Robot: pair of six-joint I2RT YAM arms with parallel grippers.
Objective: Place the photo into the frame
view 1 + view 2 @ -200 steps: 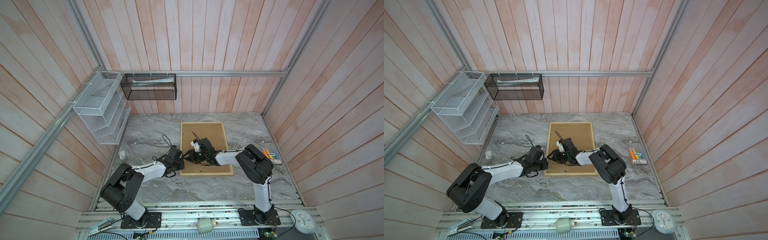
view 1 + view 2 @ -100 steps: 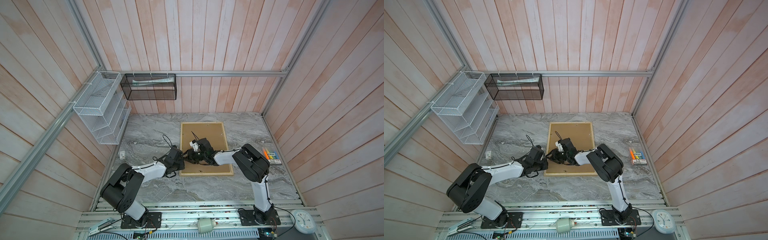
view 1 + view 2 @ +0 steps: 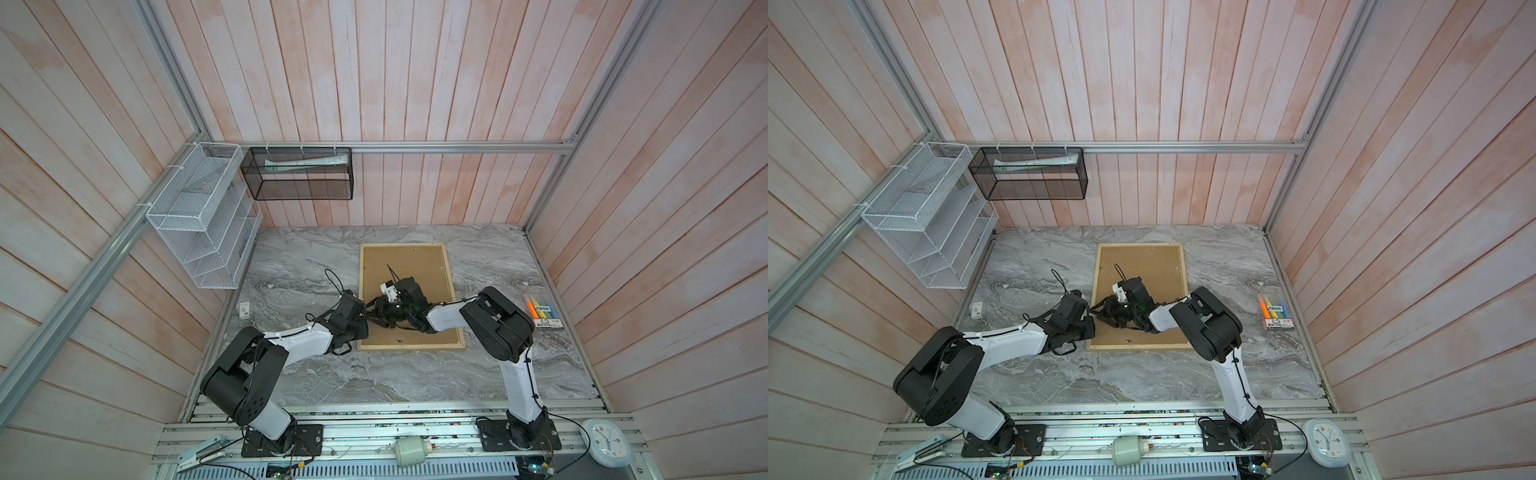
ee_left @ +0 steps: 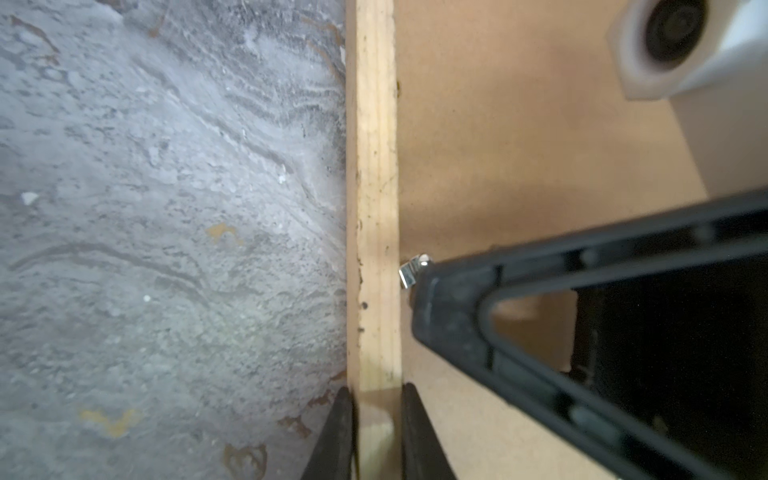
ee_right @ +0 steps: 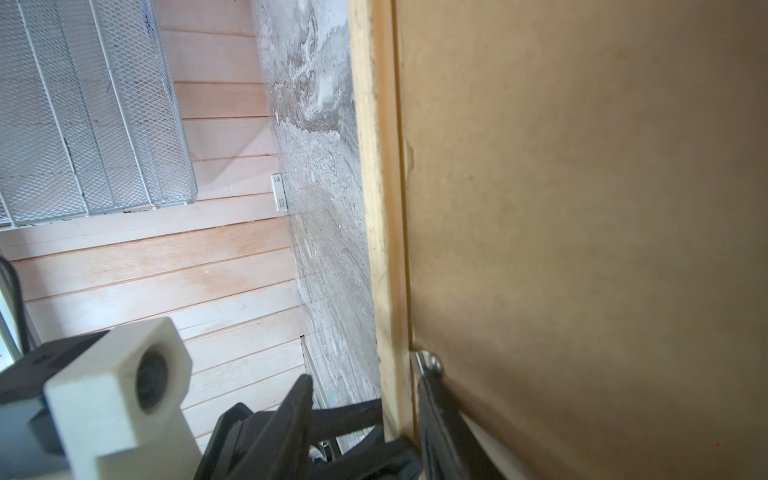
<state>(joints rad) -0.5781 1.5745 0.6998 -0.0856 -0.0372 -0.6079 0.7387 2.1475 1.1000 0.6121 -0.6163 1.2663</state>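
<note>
The frame (image 3: 405, 257) lies back-up on the marble table, brown fibreboard inside pale wood rails, in both top views (image 3: 1142, 266). My left gripper (image 4: 376, 432) is shut on the frame's left rail (image 4: 374, 166), one finger on each side. My right gripper (image 5: 365, 407) reaches across the board and stands open astride the same rail. Its inner finger (image 5: 434, 399) rests against a small metal clip (image 5: 430, 361), and its outer finger hangs over the table, apart from the wood. In the top views both grippers meet at the left rail (image 3: 368, 320). The photo is not in view.
A pack of coloured markers (image 3: 542, 311) lies at the table's right edge. A small white tag (image 3: 244, 308) sits by the left wall. A white mesh shelf (image 3: 203, 216) and a black mesh basket (image 3: 297, 174) hang on the walls. A clock (image 3: 606, 440) lies in front.
The right arm's elbow has shifted a little to the left, with its gripper staying at the left rail. The left arm has not moved, and the frame has shifted very slightly to the left and back.
</note>
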